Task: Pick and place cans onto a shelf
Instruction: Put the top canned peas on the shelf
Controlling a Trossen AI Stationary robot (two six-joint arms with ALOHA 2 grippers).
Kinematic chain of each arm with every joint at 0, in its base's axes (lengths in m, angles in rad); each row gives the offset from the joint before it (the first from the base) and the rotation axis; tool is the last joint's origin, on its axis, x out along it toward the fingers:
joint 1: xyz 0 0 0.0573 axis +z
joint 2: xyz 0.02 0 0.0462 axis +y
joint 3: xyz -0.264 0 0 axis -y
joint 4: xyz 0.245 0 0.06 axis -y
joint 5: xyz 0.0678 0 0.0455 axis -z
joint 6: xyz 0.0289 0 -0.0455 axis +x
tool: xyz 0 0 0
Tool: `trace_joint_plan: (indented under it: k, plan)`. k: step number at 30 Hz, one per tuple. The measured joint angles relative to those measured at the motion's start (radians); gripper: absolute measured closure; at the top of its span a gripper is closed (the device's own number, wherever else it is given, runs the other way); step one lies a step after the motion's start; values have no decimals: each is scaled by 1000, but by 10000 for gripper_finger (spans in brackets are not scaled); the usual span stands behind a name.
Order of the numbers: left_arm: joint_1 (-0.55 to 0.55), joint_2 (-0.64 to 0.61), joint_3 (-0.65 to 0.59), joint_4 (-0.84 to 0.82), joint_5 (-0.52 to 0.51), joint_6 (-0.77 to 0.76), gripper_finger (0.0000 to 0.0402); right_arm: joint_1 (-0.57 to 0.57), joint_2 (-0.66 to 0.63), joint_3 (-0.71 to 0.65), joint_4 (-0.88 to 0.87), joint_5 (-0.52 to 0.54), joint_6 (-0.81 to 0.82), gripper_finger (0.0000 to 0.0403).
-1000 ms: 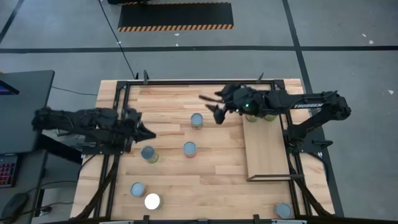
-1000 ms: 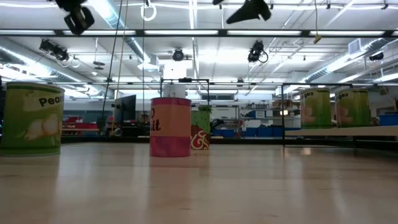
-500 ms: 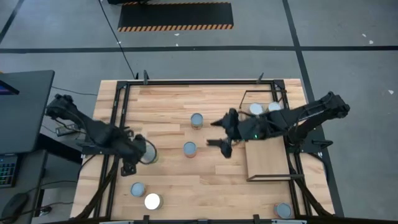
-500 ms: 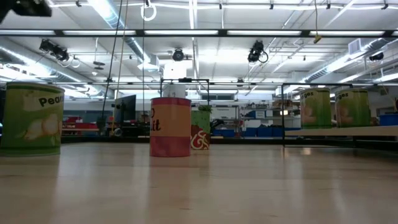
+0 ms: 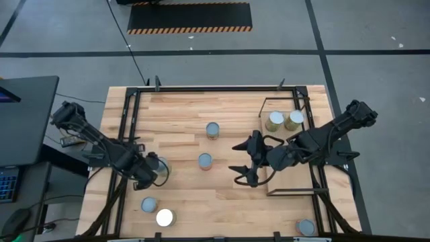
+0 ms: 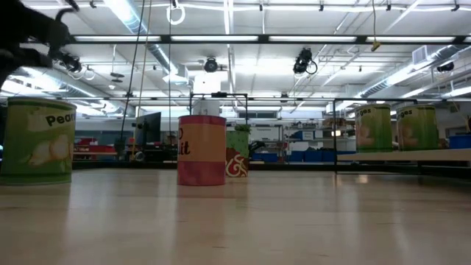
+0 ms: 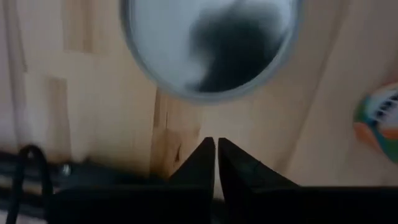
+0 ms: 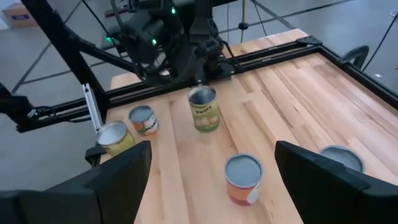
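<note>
On the left of the table [image 5: 181, 107] my left hand [image 5: 152, 169] hangs with fingers pressed together, empty, just over a pear can [image 5: 161, 167]. Two more cans [image 5: 148, 204] stand near that edge, two others [image 5: 205, 160] mid-table. My right hand [image 5: 243, 163] hovers with fingers spread wide, empty, at the shelf's [image 5: 290, 173] left edge, arm reaching in from the right. Two green cans [image 5: 275, 121] stand on the shelf's far end.

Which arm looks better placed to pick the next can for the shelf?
Probably the right. The right gripper is open, next to the can mid-table and beside the shelf. The left gripper is shut above a can far from the shelf.
</note>
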Motion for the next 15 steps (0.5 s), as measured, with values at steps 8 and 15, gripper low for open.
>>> trace_joint_plan:
  k: [8, 15]
  plan:
    - [102, 34, -39, 215, -110, 214, 334, -20, 0, 0, 0, 0, -5, 54]
    - [190, 166, -38, 618, -93, 495, 306, -62, 20, 0, -8, 1, -12, 54]
